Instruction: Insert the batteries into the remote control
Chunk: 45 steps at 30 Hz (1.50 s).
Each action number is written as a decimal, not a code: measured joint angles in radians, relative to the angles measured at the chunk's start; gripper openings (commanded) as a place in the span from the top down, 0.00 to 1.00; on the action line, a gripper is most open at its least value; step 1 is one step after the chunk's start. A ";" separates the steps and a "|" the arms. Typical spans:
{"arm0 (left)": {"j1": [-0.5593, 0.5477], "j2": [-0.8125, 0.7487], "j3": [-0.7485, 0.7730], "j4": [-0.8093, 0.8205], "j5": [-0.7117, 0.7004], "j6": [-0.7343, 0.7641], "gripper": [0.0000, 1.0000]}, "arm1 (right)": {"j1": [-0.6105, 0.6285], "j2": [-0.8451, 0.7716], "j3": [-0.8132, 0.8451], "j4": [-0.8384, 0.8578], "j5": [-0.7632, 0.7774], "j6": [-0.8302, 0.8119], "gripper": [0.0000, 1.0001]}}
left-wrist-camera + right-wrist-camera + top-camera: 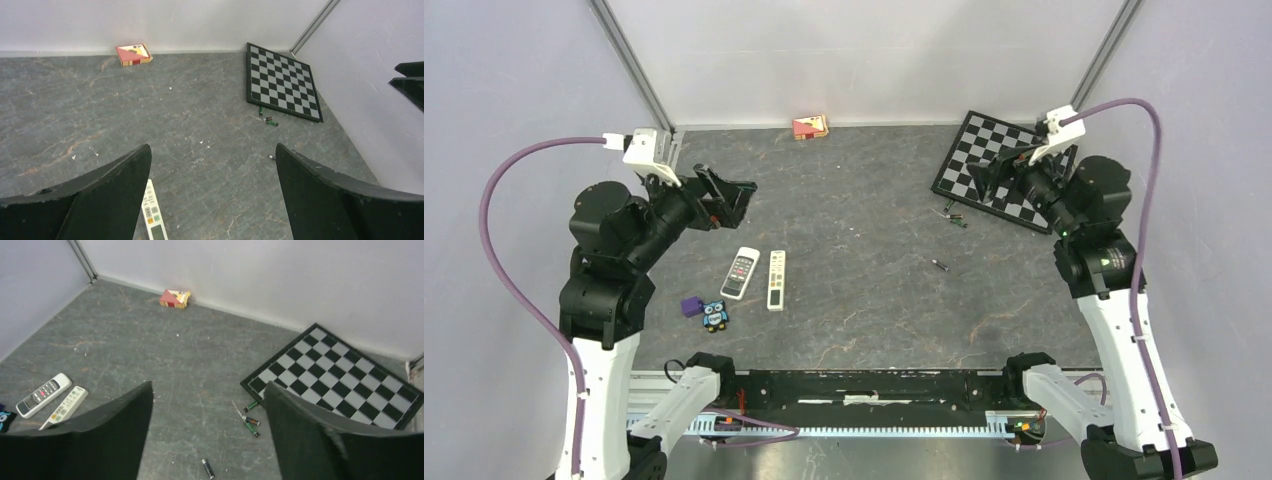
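though both empty, left jaws gape wide, right jaws seemingly less.

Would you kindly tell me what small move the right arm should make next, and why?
Probably lower the right gripper toward the batteries beside the chessboard: its jaws are open and empty, it hangs above the table, and those batteries lie closest to it.

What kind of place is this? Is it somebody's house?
Probably not a house: it looks like a robot test booth. Two robot arms are bolted at the near edge of the table, plain pale walls close it in, and a chessboard, two remotes and loose batteries lie about like practice props.
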 measured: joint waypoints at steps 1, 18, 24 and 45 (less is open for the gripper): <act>0.000 -0.004 -0.010 0.002 0.000 0.000 0.00 | 0.000 -0.005 -0.035 0.016 0.003 0.001 0.08; 0.000 -0.063 -0.241 0.023 -0.016 -0.002 0.00 | 0.000 -0.051 -0.336 0.133 0.142 0.096 0.04; -0.033 -0.061 -0.453 0.059 -0.023 -0.046 0.04 | 0.000 -0.039 -0.394 0.131 0.139 0.149 0.10; -0.364 0.401 -0.814 0.206 -0.517 -0.351 0.26 | 0.000 0.005 -0.617 0.156 0.074 0.289 0.17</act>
